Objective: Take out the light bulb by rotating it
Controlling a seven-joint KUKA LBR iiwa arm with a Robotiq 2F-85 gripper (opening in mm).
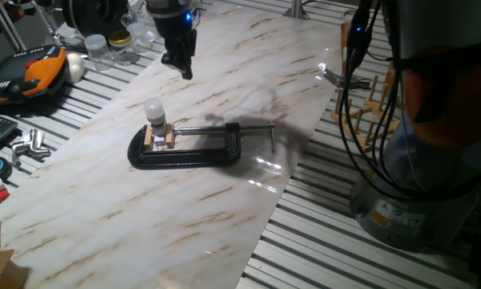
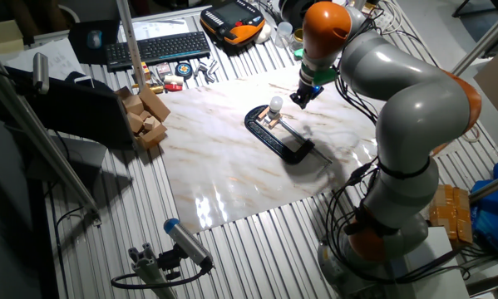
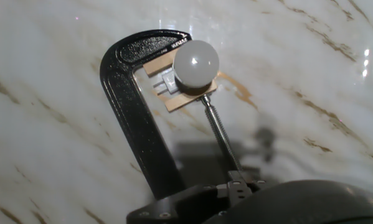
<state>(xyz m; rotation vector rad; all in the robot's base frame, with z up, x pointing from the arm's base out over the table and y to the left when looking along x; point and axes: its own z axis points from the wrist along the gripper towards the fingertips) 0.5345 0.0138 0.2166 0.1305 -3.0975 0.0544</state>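
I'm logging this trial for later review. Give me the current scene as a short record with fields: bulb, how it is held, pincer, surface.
bulb: light bulb standing upright, globe on top, still seated in its holder
holder: two small wooden blocks squeezed on either side of the bulb's base by a black C-clamp lying flat
pincer: pincer hanging in the air above and away from the bulb, touching nothing; shut
surface: marble-patterned board
task state: bulb not yet grasped
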